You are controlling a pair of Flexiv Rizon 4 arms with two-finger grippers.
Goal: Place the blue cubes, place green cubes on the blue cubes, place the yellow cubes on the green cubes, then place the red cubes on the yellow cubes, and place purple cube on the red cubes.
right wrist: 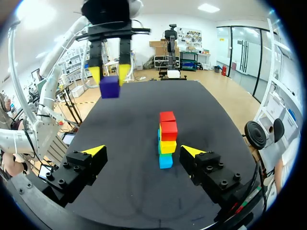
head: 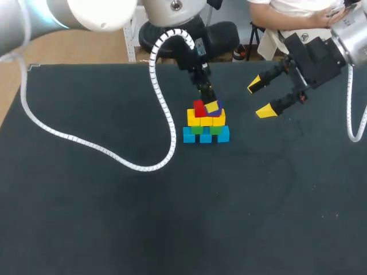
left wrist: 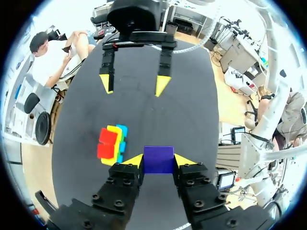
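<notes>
Above the cube stack (head: 205,123) and off to one side of it hangs the purple cube (right wrist: 109,87), clamped between the left gripper's (left wrist: 159,160) yellow tips; the stack's red cubes (right wrist: 168,125) lie sideways of that gripper, not beneath it; the right gripper (head: 260,98), fingers spread, sits farther from the stack.

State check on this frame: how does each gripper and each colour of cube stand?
Left gripper: jaws shut on the small purple cube.
Small purple cube: in the air, not yet stacked.
Right gripper: jaws open, empty.
Red cubes: top layer, on the yellow cubes.
Yellow cubes: on the green cubes.
Green cubes: on the blue cubes.
Blue cubes: bottom layer, on the black table.
</notes>
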